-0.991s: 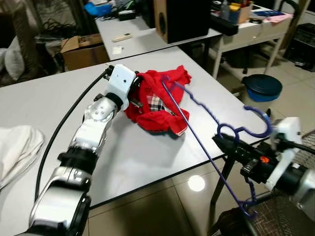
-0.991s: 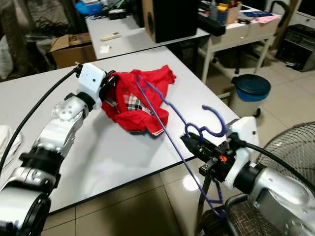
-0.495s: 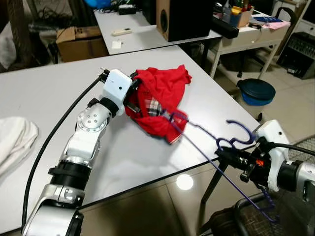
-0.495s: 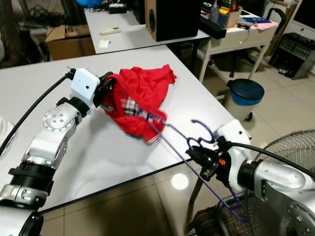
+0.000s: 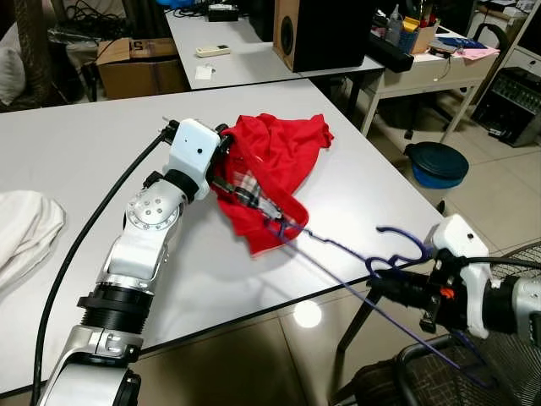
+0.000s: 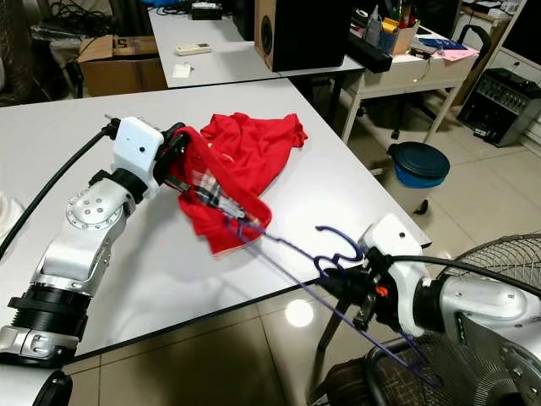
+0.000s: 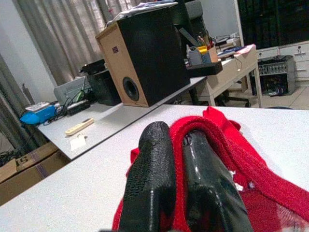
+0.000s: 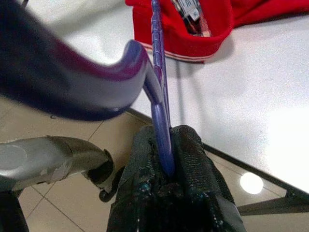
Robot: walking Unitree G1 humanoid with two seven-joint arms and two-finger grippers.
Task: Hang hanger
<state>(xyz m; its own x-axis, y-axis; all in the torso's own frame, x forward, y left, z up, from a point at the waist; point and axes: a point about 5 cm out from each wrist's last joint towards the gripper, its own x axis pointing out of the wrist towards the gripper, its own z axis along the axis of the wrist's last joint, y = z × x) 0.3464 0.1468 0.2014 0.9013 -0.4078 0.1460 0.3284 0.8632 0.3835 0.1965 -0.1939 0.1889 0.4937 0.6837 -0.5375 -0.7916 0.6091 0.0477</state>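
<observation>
Nearest, off the bench's front edge, the right pincer [image 5: 404, 292] is clenched on the purple hanger [image 5: 338, 254] just below its hook, the black fingers [image 8: 193, 169] squeezing the neck between them — a grip that likely lets the arm steer the whole frame from one end. From there the hanger reaches over the white bench [image 5: 355, 186], its far shoulder just over the near edge of the red garment [image 5: 270, 173], while its other end hangs below bench level beside the fan grille [image 5: 473, 372]. Farther back, the left pincer [image 5: 226, 165] is clamped on a fold of the red cloth, apparently to hold the garment open and steady so the hanger can be threaded in.

The hanger is thin, purple, with wavy notched shoulders and an open curved hook — light and springy, by the look of it. The garment is rumpled, with a plaid lining showing.
</observation>
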